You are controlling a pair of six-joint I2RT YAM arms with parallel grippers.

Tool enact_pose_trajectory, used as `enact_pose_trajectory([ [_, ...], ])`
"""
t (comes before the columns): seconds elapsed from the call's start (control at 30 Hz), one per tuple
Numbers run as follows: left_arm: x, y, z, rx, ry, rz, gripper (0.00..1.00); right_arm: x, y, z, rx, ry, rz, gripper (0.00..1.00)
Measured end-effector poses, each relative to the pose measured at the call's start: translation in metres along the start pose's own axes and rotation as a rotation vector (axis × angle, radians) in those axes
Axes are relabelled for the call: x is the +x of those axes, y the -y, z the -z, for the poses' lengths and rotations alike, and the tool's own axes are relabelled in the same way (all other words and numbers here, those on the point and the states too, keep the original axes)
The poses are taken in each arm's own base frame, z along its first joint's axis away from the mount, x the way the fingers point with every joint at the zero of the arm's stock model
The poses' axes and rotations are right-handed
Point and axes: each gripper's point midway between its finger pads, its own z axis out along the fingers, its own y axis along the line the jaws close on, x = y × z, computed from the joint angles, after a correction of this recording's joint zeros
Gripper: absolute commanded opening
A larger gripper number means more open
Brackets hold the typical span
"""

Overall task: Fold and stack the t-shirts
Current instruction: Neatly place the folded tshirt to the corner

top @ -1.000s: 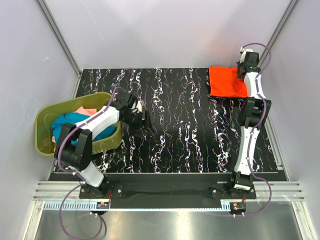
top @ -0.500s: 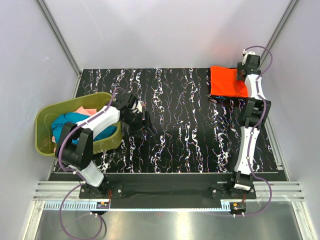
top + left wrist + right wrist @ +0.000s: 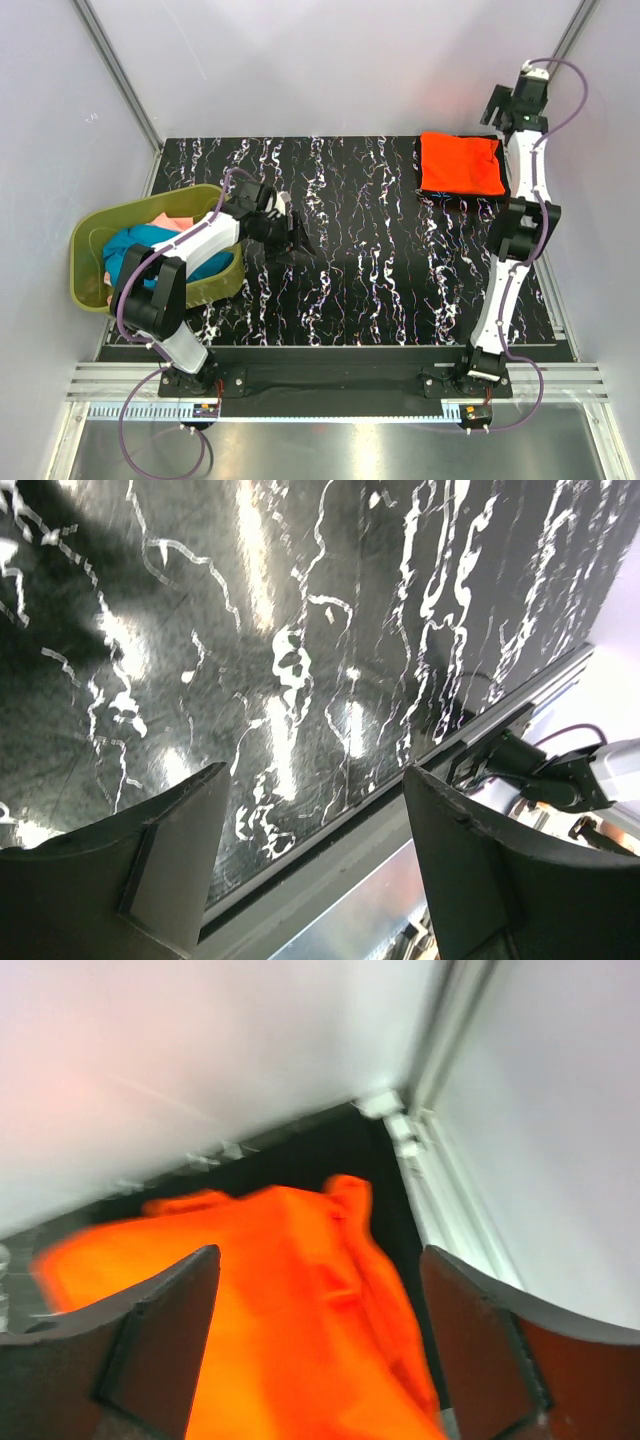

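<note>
Orange shirt [image 3: 460, 165] lies folded far right, my right gripper [image 3: 315, 1300] wide open and empty above it; next I'd swing my left gripper [image 3: 315, 780], open and empty too, left into the basket [image 3: 90, 235] for a teal shirt [image 3: 135, 250].

I see the orange t-shirt [image 3: 460, 165] folded flat at the table's [image 3: 350, 220] far right corner. A teal t-shirt [image 3: 140, 247] and a pink t-shirt [image 3: 170, 218] lie bunched in the basket [image 3: 85, 292].

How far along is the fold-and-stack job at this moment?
Done: the orange t-shirt lies folded at the table's far right corner. In hand: nothing; left pincer and right pincer are open, empty. Left: teal t-shirt and pink cloth bunched in the basket.
</note>
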Motion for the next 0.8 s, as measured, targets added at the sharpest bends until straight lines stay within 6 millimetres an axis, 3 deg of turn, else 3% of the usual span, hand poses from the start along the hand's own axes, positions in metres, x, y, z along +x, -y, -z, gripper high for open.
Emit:
enact_pose_trajectory([
  [0.03,-0.002,0.001,0.0,0.006,0.007,-0.005,0.75,-0.009,-0.004,0.008,-0.026,0.014,-0.031,0.75],
  [0.07,-0.004,0.003,-0.001,0.011,0.013,-0.008,0.75,-0.015,-0.01,0.015,-0.062,0.021,-0.058,0.59],
  [0.13,-0.006,0.004,-0.001,0.023,0.022,-0.016,0.75,-0.018,-0.021,0.024,-0.128,0.026,-0.104,0.52],
  [0.17,-0.007,0.005,-0.002,0.027,0.025,-0.019,0.75,-0.016,-0.026,0.024,-0.165,0.019,-0.128,0.49],
  [0.27,-0.007,0.006,-0.002,0.035,0.026,-0.02,0.75,0.004,-0.039,0.015,-0.258,-0.023,-0.188,0.26],
  [0.3,-0.006,0.006,-0.003,0.037,0.024,-0.019,0.75,0.013,-0.042,0.01,-0.282,-0.042,-0.211,0.1],
  [0.33,-0.005,0.005,-0.003,0.037,0.022,-0.018,0.75,0.021,-0.044,0.003,-0.304,-0.058,-0.231,0.06],
  [0.4,-0.004,0.005,-0.003,0.038,0.018,-0.017,0.75,0.035,-0.046,-0.01,-0.335,-0.086,-0.283,0.0],
  [0.63,-0.004,0.003,-0.007,0.037,0.001,-0.007,0.75,0.091,-0.018,-0.057,-0.31,-0.175,-0.405,0.0],
  [0.8,-0.006,0.0,-0.012,0.028,-0.014,0.0,0.75,0.1,-0.011,-0.076,-0.302,-0.159,-0.442,0.0],
])
